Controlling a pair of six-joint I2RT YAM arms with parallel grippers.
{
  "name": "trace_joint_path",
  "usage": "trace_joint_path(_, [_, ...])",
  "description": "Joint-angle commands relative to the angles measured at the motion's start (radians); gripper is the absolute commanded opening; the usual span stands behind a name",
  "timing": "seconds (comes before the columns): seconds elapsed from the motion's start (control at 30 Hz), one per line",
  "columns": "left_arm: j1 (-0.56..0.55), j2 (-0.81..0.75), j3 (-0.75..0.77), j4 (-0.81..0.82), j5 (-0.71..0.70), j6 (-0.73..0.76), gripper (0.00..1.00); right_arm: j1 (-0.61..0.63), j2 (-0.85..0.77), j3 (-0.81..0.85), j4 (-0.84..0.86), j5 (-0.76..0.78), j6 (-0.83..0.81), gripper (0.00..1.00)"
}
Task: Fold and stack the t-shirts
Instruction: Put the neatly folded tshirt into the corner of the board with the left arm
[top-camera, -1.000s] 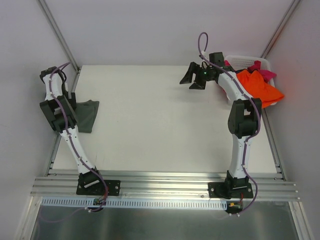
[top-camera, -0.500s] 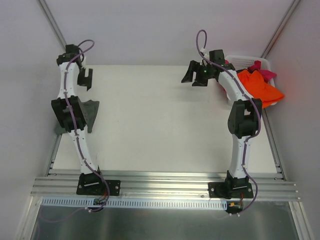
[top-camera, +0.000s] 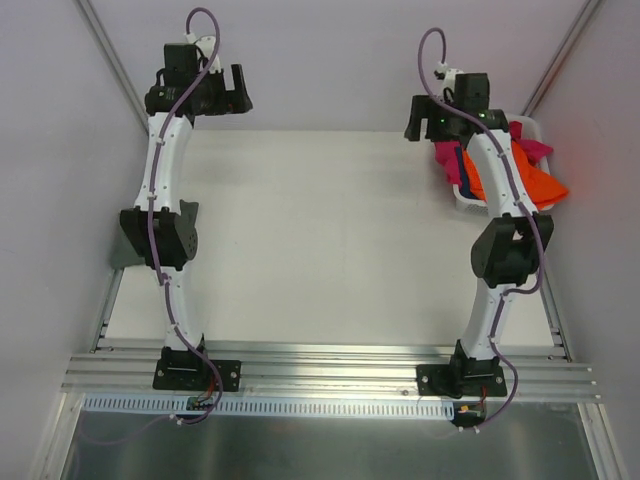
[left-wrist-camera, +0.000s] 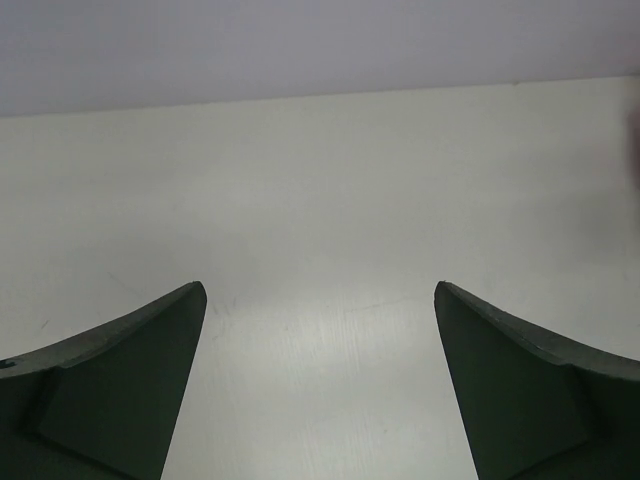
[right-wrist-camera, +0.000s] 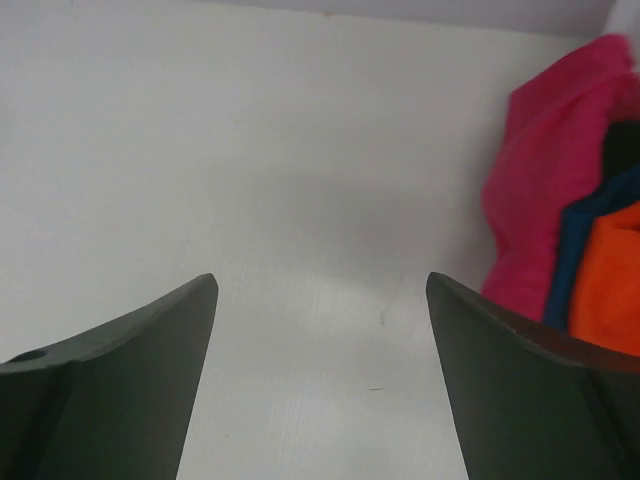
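A dark grey-olive t-shirt (top-camera: 188, 213) lies at the table's left edge, mostly hidden behind my left arm. My left gripper (top-camera: 240, 90) hangs open high over the table's far left corner, holding nothing; the left wrist view shows only bare table between its fingers (left-wrist-camera: 320, 288). An orange t-shirt (top-camera: 545, 185), a magenta-pink one (top-camera: 532, 146) and a dark blue one (top-camera: 458, 165) are heaped in the basket at the far right. My right gripper (top-camera: 425, 125) is open and empty just left of that heap. The right wrist view shows the gripper (right-wrist-camera: 321, 277) over bare table, with magenta (right-wrist-camera: 540, 200), blue (right-wrist-camera: 580, 240) and orange (right-wrist-camera: 612, 285) cloth at its right.
The white plastic laundry basket (top-camera: 468, 200) stands at the table's far right corner, against the right wall. Grey walls close in the table on the left, back and right. An aluminium rail (top-camera: 330, 365) with both arm bases runs along the near edge.
My left arm has risen off the grey-olive shirt and swung up toward the far left corner. My right gripper has moved right, closer to the basket, and opened slightly wider.
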Motion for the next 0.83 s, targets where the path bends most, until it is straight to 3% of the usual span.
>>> trace_joint_path(0.0, [-0.067, -0.024, 0.061, 0.175, 0.116, -0.019, 0.99, -0.049, -0.102, 0.093, -0.005, 0.078, -0.067, 0.9])
trace_joint_path(0.07, [-0.106, -0.047, 0.047, 0.24, 0.15, 0.05, 0.99, -0.056, -0.103, 0.166, -0.04, 0.074, -0.118, 0.93])
trace_joint_path(0.13, [-0.165, -0.062, 0.03, 0.303, 0.077, 0.098, 0.99, -0.057, -0.074, 0.243, -0.121, 0.059, -0.198, 0.99])
trace_joint_path(0.17, [-0.185, -0.067, 0.028, 0.309, 0.057, 0.154, 0.99, -0.057, -0.073, 0.274, -0.202, 0.057, -0.214, 0.97])
trace_joint_path(0.27, [-0.237, -0.099, -0.028, 0.325, 0.019, 0.154, 0.99, -0.056, -0.149, 0.161, -0.186, 0.115, -0.184, 0.97])
trace_joint_path(0.3, [-0.253, -0.113, -0.048, 0.329, -0.023, 0.144, 0.99, -0.054, -0.172, 0.059, -0.168, 0.156, -0.138, 0.97])
trace_joint_path(0.4, [-0.325, -0.183, -0.182, 0.388, -0.182, 0.17, 0.99, -0.036, -0.235, -0.038, -0.14, 0.259, -0.087, 0.97])
trace_joint_path(0.57, [-0.382, -0.235, -0.289, 0.414, -0.391, 0.133, 0.99, 0.009, -0.229, 0.021, -0.213, 0.348, -0.028, 0.97])
trace_joint_path(0.7, [-0.393, -0.271, -0.317, 0.418, -0.351, 0.12, 0.99, 0.035, -0.224, 0.104, -0.264, 0.347, -0.047, 0.97])
trace_joint_path(0.8, [-0.391, -0.292, -0.335, 0.417, -0.344, 0.121, 0.99, 0.11, -0.225, 0.056, -0.227, 0.503, -0.147, 0.97])
